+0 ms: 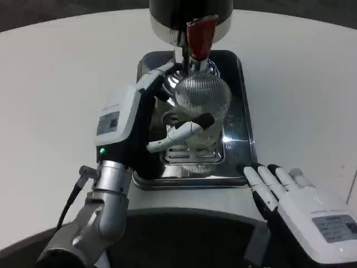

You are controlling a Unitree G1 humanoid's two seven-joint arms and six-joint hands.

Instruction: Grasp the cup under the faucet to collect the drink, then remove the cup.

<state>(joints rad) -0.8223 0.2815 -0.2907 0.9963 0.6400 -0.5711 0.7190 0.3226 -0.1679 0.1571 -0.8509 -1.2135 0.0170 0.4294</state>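
On the white table [50,84], everything is placed relative to the steel drip tray [244,117] at its middle. At the tray's far end stands the dispenser [189,14], its red-handled faucet [199,36] hanging over the tray. Directly beneath that faucet sits the ribbed clear cup [202,100], upright, its long axis vertical. The left hand [167,106] reaches over the tray's left rim and wraps the cup, thumb at its near side, fingers beyond its far left side. Just off the tray's near right corner, the right hand [293,204] rests with fingers spread, holding nothing. Lifting out likely falls to the left.
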